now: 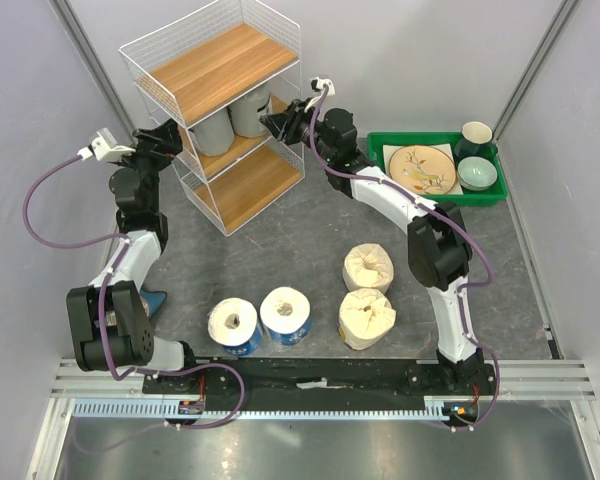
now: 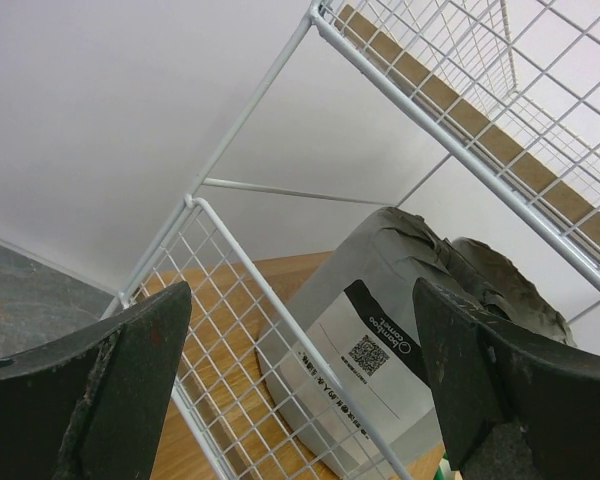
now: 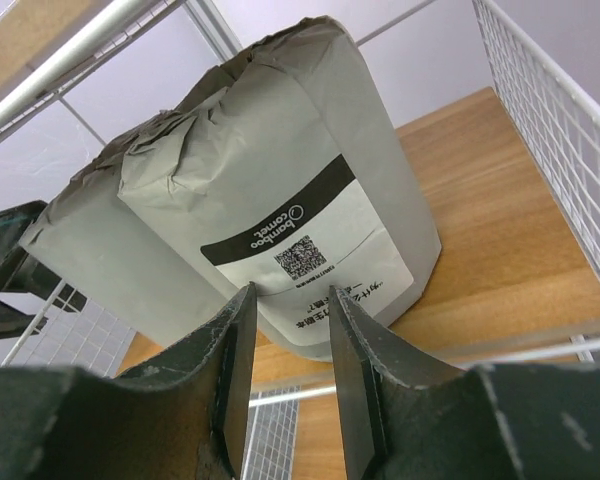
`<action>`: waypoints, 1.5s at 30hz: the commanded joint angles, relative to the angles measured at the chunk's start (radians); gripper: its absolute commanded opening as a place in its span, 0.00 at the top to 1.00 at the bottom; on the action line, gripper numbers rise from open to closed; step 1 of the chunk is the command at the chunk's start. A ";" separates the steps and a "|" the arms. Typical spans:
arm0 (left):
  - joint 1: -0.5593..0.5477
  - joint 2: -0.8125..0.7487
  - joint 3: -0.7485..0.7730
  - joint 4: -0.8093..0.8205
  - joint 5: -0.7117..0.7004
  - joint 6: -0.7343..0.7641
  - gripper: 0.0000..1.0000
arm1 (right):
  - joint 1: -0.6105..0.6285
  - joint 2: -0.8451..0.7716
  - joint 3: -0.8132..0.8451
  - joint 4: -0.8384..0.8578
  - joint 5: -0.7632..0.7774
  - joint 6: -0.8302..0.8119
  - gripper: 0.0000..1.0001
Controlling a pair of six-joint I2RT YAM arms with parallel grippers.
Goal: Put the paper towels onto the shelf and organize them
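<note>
Standing on the shelf, grey roll just beyond right gripper, jaws narrowly parted, empty, left gripper spread wide

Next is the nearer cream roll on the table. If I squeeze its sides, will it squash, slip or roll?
The nearer cream roll looks paper-wrapped and rumpled, so it probably gives under a squeeze, while the rough surface should resist slipping. It appears to stand on end, so it likely stays put unless tipped. It is probably light for its bulk.

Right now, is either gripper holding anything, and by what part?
Nothing held. Left gripper gapes empty beside the shelf; right gripper, jaws narrowly apart, grips nothing before the grey roll.
</note>
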 commanded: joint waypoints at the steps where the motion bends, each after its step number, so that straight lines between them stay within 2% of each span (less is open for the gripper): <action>1: 0.006 -0.035 -0.010 0.058 0.017 -0.030 0.01 | 0.001 0.035 0.086 0.024 -0.030 0.007 0.58; 31: 0.013 -0.064 -0.033 0.062 0.037 -0.026 0.01 | 0.009 0.089 0.162 -0.011 -0.059 -0.006 0.57; 37: 0.018 -0.102 -0.059 0.064 0.046 -0.030 0.01 | 0.009 -0.018 0.032 0.039 -0.049 -0.026 0.56; 42: 0.021 -0.182 -0.128 0.050 0.051 -0.049 0.01 | 0.007 -0.151 -0.179 0.105 -0.046 -0.029 0.54; 45: 0.022 -0.263 -0.186 0.024 0.052 -0.060 0.01 | 0.009 -0.295 -0.330 0.139 -0.039 -0.031 0.53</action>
